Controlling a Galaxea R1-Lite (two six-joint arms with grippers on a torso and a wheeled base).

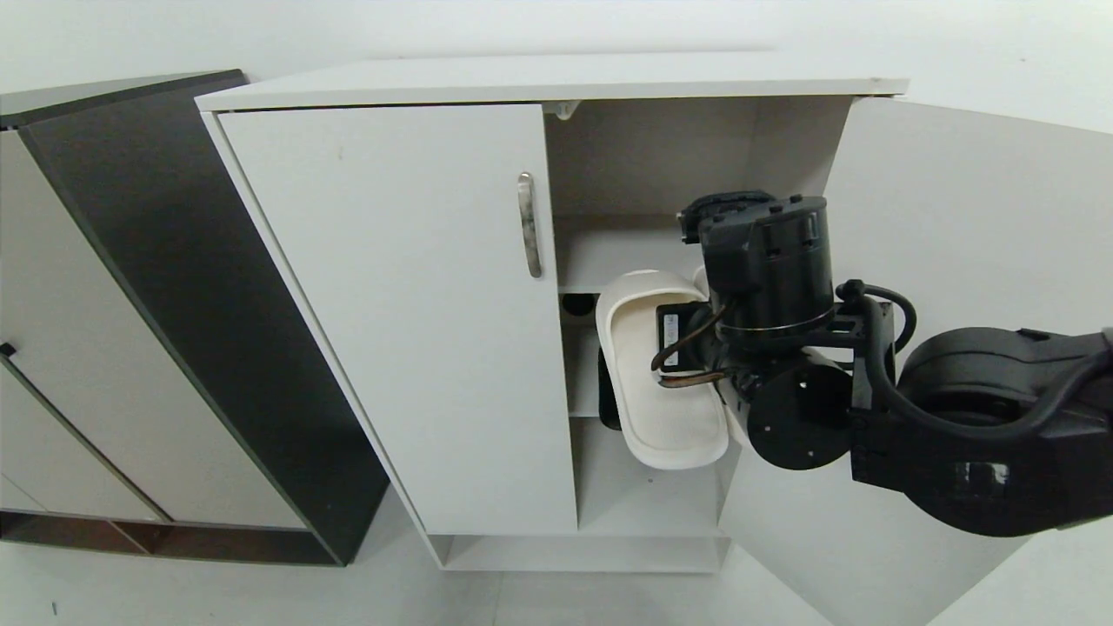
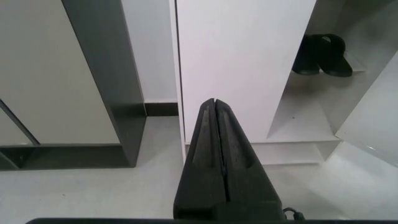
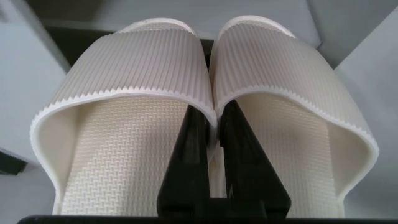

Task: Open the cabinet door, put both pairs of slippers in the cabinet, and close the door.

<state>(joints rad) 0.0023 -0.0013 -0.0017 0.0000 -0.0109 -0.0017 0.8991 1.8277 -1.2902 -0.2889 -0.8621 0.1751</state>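
Standing open on its right half, the cabinet (image 1: 556, 80) fills the centre of the head view. The right door (image 1: 948, 226) is swung wide at upper right to clear the way, and the left door (image 1: 391, 313) is shut. The white slippers (image 1: 665, 391) hang at the opening, adjoining inner edges clamped in the right gripper (image 3: 213, 118), evidently so one grasp carries both. The black slippers (image 2: 323, 55) rest on an inner shelf. The left gripper (image 2: 214, 106) is empty, fingers (image 2: 205, 143) pressed together.
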